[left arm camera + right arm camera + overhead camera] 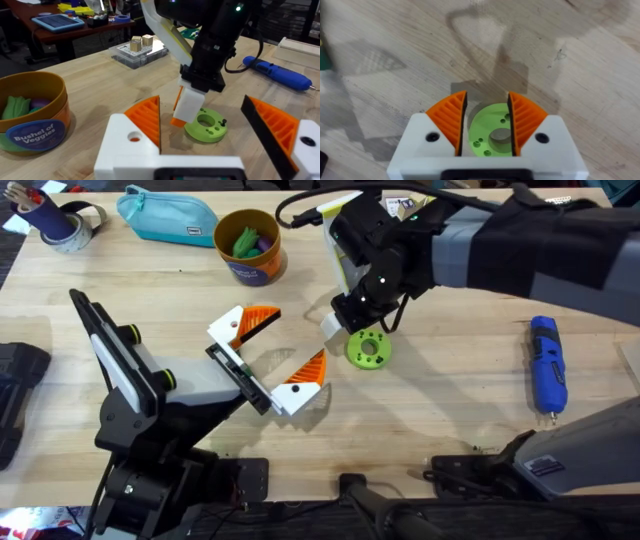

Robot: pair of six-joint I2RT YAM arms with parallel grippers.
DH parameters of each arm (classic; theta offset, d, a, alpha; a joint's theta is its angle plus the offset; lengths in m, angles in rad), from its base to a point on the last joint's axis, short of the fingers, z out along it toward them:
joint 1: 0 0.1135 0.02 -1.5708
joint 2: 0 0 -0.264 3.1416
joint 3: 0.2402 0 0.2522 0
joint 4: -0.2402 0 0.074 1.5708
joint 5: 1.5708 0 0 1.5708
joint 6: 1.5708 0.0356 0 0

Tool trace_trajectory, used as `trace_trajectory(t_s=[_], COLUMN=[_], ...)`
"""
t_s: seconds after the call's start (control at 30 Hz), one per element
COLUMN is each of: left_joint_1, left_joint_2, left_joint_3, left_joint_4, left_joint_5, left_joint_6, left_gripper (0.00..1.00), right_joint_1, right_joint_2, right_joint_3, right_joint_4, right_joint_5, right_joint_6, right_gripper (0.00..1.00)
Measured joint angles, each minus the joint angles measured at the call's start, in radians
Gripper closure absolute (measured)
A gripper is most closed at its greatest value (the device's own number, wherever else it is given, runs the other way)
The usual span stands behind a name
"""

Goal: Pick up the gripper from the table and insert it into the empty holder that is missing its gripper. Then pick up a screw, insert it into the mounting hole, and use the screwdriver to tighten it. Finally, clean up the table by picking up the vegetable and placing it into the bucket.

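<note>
green round disc [367, 348] with a centre hole and small holes lies flat on the wooden table [440, 400]. right gripper [350, 320] hangs just over it, jaws parted to a narrow gap and grasping nothing; in the right wrist view the disc [489, 135] sits between the orange ribbed pads [449, 120]. left gripper [278, 358] rests near the disc, jaws released wide, empty. blue screwdriver [546, 364] lies well apart, at the right side. yellow bucket [249, 246] stands at the far side beside a teal pouch [165, 217], green vegetable [244, 242] inside.
</note>
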Motion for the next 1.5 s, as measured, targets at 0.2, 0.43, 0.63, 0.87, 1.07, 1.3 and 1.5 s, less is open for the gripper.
trace_trajectory(t_s=[0.2, 0.43, 0.63, 0.87, 1.07, 1.3, 1.5], left_joint_1=[0.0, 0.0, 0.0, 0.0, 0.0, 0.0, 0.0], left_joint_2=[0.0, 0.0, 0.0, 0.0, 0.0, 0.0, 0.0], left_joint_3=[0.0, 0.0, 0.0, 0.0, 0.0, 0.0, 0.0], left_joint_4=[0.0, 0.0, 0.0, 0.0, 0.0, 0.0, 0.0], left_joint_5=[-0.001, -0.001, -0.001, -0.001, -0.001, -0.002, -0.001], left_joint_6=[0.0, 0.0, 0.0, 0.0, 0.0, 0.0, 0.0], left_gripper=[0.01, 0.01, 0.01, 0.01, 0.01, 0.01, 0.01], right_joint_1=[-0.001, -0.024, -0.043, -0.043, -0.043, -0.043, -0.033], right_joint_2=[0.003, -0.028, -0.176, -0.278, -0.371, -0.518, -0.506], right_joint_3=[0.0, 0.0, 0.002, 0.008, 0.005, -0.225, -0.358], right_joint_4=[-0.005, -0.012, -0.04, -0.151, -0.297, -0.201, -0.081], right_joint_5=[-0.001, -0.001, -0.001, -0.001, -0.001, -0.013, -0.013], right_joint_6=[0.0, 0.0, 0.001, 0.003, 0.028, 0.11, 0.131], right_gripper=[0.522, 0.522, 0.522, 0.522, 0.522, 0.522, 0.522])
